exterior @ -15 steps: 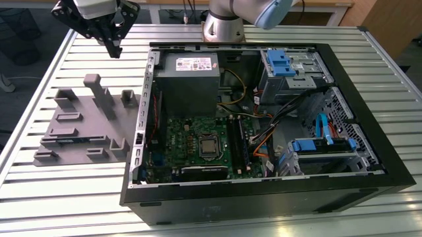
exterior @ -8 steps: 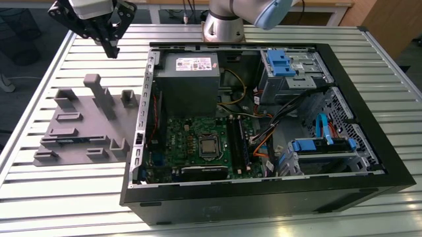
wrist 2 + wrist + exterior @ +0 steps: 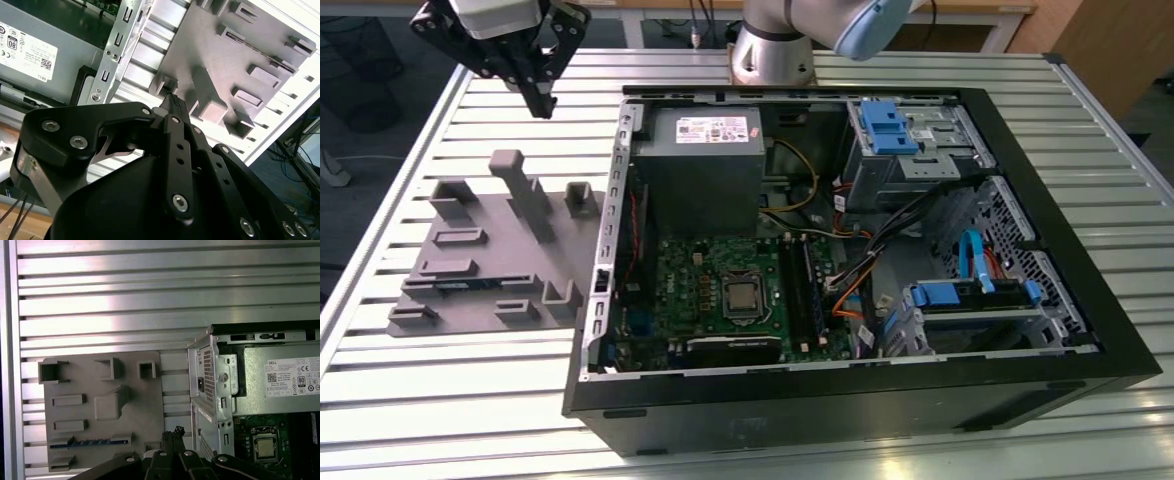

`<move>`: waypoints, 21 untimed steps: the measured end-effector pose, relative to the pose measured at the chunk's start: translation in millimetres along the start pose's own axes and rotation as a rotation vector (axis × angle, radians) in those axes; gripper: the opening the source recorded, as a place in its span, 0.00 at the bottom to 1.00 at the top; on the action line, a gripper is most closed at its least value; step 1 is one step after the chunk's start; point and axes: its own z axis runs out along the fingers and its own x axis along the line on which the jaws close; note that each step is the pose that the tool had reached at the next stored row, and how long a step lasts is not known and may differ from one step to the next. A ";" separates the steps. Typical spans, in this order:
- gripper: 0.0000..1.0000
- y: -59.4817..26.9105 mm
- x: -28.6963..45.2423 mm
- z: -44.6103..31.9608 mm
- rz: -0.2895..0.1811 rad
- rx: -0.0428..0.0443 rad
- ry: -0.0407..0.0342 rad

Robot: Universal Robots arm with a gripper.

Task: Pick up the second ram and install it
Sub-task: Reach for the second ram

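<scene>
Exterior view, gripper: gripper (image 3: 542,98) hangs above the tray's (image 3: 480,260) far side, fingers drawn narrow, nothing between them.
Exterior view, case: open case (image 3: 854,250) lies just beside the tray, on the exterior view's right.
Second wrist view, fingertips: fingertips (image 3: 173,102) pinched together over the tray.
First wrist view, ram: ram (image 3: 90,442) sits in a tray slot, clear of the gripper.
</scene>
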 end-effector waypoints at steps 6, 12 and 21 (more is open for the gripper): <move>0.13 -0.2 3.0 0.2 0.000 -0.0001 -0.0001; 0.13 -0.5 5.9 0.2 0.000 0.0000 0.0000; 0.13 -1.5 19.0 0.0 0.000 -0.0001 -0.0001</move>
